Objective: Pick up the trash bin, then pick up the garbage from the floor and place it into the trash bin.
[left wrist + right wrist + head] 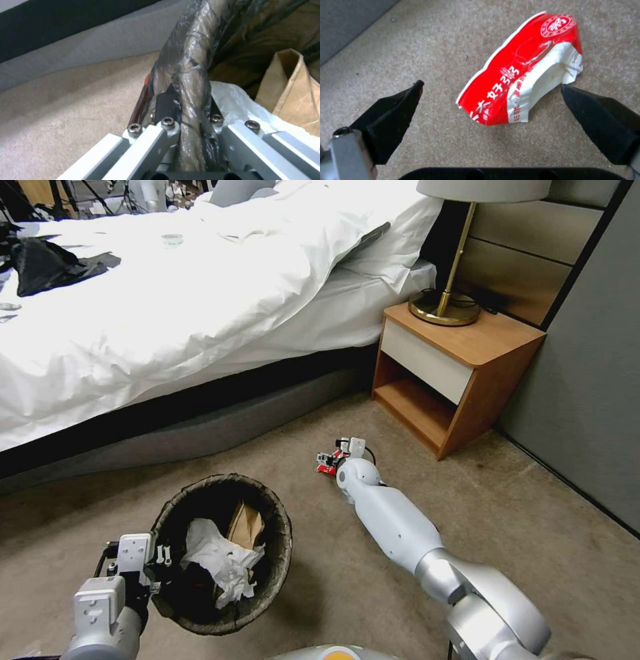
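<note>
Head view: your left gripper (157, 570) clamped the bin (223, 553) rim, lower left.

Left wrist view: jaws pinched the liner (190, 82).

Right wrist view: your right gripper (491, 87), spread wide, straddled the packet (520, 72); its long axis ran diagonally, centre to upper right.

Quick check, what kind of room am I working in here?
Most likely a hotel bedroom: a bed with white bedding, a wooden nightstand carrying a brass lamp, and carpet.

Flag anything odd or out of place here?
One red-and-white packet lies crumpled on the carpet, between the open right gripper fingers. The bin, clamped at its rim by the left gripper, already holds tissue and brown paper. Nothing spilled.
</note>
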Robot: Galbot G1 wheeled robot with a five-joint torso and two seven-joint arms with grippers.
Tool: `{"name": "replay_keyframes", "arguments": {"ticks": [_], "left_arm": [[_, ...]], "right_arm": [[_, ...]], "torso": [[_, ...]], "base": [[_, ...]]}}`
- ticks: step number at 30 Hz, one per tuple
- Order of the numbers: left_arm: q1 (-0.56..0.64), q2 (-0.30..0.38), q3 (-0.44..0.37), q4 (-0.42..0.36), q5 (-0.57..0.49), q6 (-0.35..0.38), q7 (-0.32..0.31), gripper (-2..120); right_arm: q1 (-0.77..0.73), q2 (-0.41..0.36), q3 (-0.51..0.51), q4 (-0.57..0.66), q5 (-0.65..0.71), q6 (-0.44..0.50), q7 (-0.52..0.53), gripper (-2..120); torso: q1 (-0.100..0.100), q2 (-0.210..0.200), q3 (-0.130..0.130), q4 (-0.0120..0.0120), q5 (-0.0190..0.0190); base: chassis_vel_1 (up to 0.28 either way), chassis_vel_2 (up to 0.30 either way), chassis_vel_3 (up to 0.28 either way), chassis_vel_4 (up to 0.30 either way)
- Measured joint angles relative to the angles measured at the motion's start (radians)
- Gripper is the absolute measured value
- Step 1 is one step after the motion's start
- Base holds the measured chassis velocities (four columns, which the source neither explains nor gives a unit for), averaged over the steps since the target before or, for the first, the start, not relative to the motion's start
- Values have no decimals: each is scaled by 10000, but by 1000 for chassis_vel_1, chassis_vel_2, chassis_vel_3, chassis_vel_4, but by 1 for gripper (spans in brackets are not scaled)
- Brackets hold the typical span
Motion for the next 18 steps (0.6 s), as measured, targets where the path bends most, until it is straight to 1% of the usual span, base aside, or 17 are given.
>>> {"name": "replay_keyframes", "arguments": {"ticks": [4,6,9,10,15,18], "left_arm": [[9,0,0,0,1,-2,1,1],[24,4,0,0,3,-5,1,1],[35,6,-1,0,5,-5,1,1],[45,7,-2,0,8,-7,1,1],[61,5,1,0,26,-11,3,1],[63,2,29,0,48,-11,10,1]], "right_arm": [[179,74,-80,-423,40,94,-168,100],[395,127,-112,-885,53,160,-465,100],[523,129,-126,-1156,57,186,-634,100],[726,131,-144,-1556,82,199,-837,100],[1061,130,-191,-2085,139,217,-1141,100],[1339,131,-240,-2537,134,230,-1518,100]], "torso": [[0,0,0,0,0],[0,0,0,2,0],[0,-1,0,1,0],[0,0,0,0,0],[0,0,0,0,-1],[0,0,0,1,0]], "base": [[0,0,0,0],[0,0,0,0],[0,0,0,0],[0,0,0,0],[0,0,0,0],[0,0,0,0]]}}
